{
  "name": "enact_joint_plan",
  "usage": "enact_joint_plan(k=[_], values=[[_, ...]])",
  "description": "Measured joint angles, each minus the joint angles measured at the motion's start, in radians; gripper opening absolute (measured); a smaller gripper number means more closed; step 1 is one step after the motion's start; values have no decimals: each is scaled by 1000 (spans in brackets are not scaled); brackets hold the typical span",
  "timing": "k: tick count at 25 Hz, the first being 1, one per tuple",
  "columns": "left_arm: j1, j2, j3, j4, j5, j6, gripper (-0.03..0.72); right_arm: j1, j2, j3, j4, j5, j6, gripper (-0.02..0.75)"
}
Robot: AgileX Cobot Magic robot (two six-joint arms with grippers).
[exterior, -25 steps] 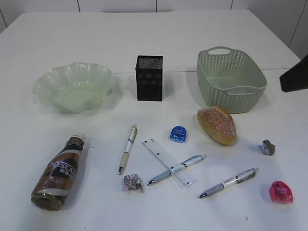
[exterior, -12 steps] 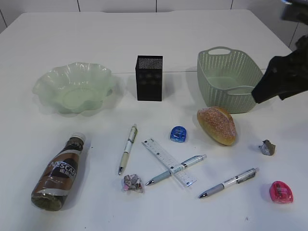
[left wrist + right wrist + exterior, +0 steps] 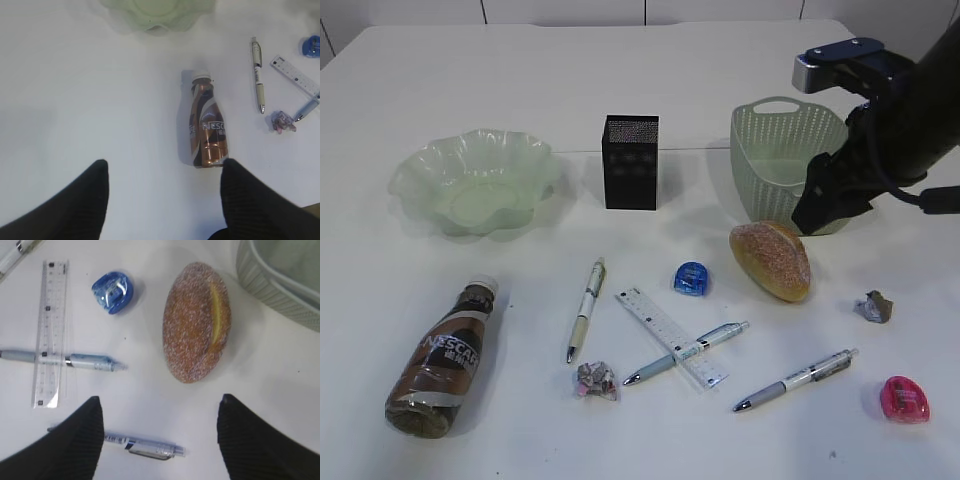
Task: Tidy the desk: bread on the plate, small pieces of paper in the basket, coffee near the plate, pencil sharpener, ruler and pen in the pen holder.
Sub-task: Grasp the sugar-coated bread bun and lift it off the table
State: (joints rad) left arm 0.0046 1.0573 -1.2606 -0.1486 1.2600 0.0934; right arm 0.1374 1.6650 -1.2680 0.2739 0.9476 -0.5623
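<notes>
A: Where is the bread [image 3: 770, 260] relative to the right pincer [image 3: 159, 405]?
B: The right arm [image 3: 880, 130] hangs above the basket [image 3: 770, 150], its pincer just above and to the right of the bread. In the right wrist view the roll lies on the desk [image 3: 470, 70] ahead of the wide-open, empty jaws, slightly right of their midline.

A: And the left pincer [image 3: 162, 175]?
B: Also wide open and empty. The coffee [image 3: 205, 125] lies on its side straight ahead, its base beside the right finger [image 3: 250, 200], its white cap toward the plate [image 3: 160, 12].

A: Any legible writing?
B: "NESCAFE" on the bottle label. The ruler [image 3: 670, 336] shows scale marks too fine to read.

A: What surrounds the bread?
B: A blue sharpener [image 3: 113, 291] to its left; the ruler beyond that, with a pen [image 3: 65, 360] lying across it; another pen [image 3: 140, 445] near the jaws. The basket wall stands just behind the bread. The pen holder [image 3: 630, 162] stands between plate and basket. Bare desk lies left of the bottle and along the far edge.
</notes>
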Motion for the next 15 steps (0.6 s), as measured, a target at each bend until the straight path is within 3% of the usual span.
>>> enact_joint_plan(k=[4, 15], values=[[0, 0, 0, 0, 0, 0, 491, 1, 27, -6, 0, -73, 37, 551], [0, 0, 0, 0, 0, 0, 491, 1, 96, -8, -2, -95, 86, 552]])
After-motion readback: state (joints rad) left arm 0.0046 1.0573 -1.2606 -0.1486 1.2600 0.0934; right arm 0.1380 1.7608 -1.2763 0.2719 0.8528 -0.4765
